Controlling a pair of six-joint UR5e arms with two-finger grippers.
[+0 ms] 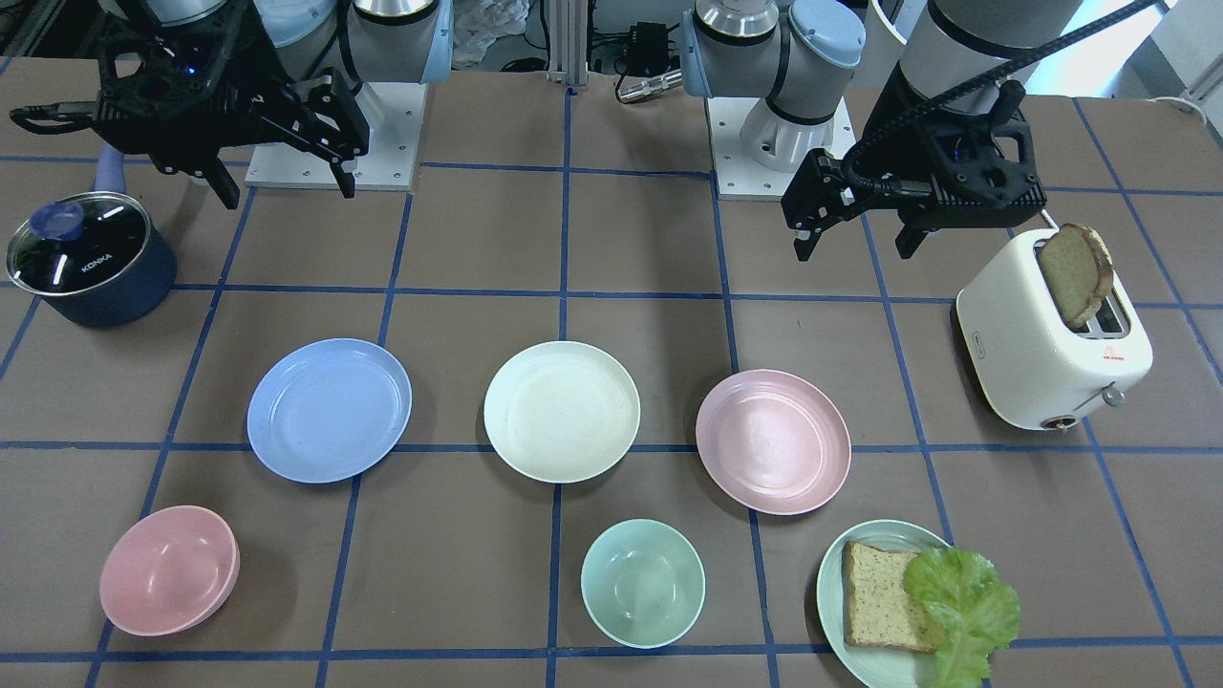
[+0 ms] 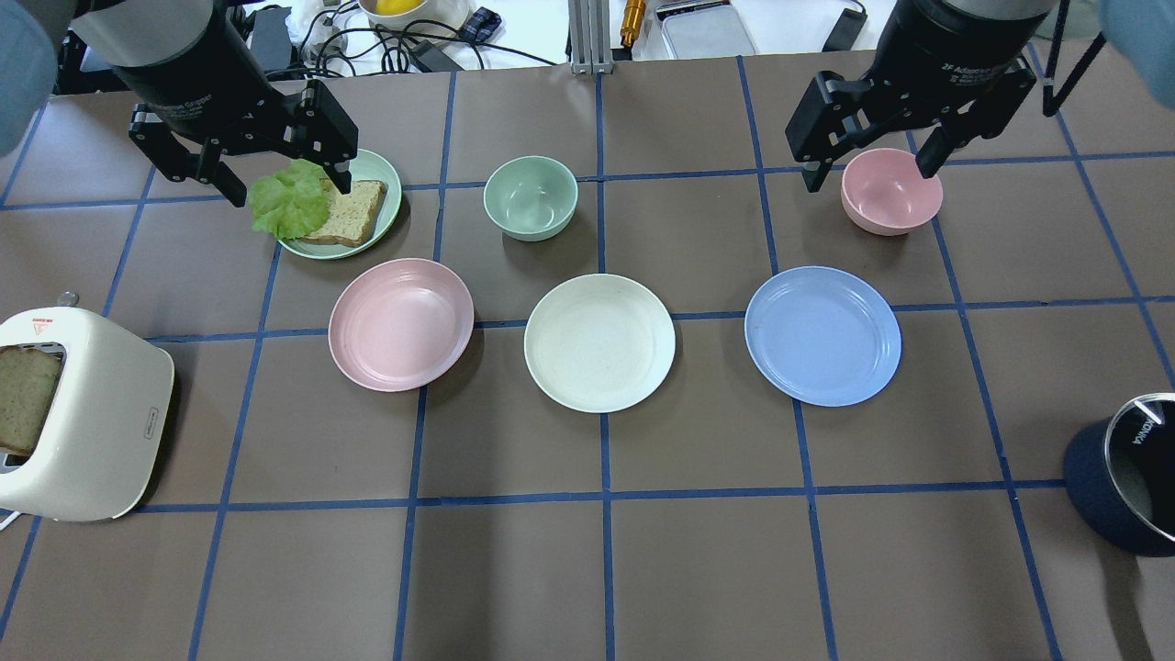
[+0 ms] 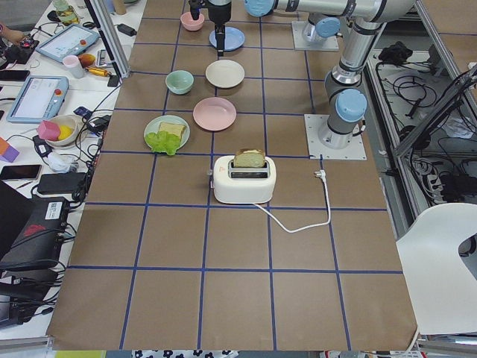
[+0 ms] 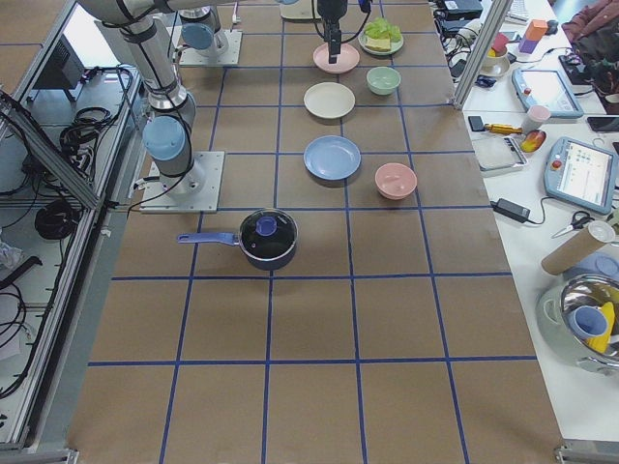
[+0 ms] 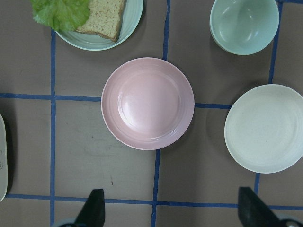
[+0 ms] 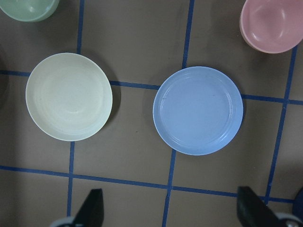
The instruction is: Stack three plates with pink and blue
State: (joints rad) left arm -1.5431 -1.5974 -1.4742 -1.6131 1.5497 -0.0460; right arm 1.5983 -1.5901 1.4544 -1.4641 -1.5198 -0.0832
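Front-facing view: I read the pale blue plate [image 1: 329,410], cream-white plate [image 1: 561,411] and pink plate [image 1: 773,441] lying flat and apart in one mid-counter row. The pink plate is right of the middle in this view.

Overhead view: the left gripper [image 2: 287,188] and right gripper [image 2: 867,176] hang raised, fingers spread, holding nothing.

Wrist views: the pink plate sits centred in the left view, the pale blue plate near centre in the right.

I see three shallow round plates lying flat and upright in a row on the counter, apart from one another: the pink plate [image 2: 401,324] on my left, the cream-white plate [image 2: 599,341] in the middle, the pale blue plate [image 2: 822,335] on my right. All three are empty and unstacked.
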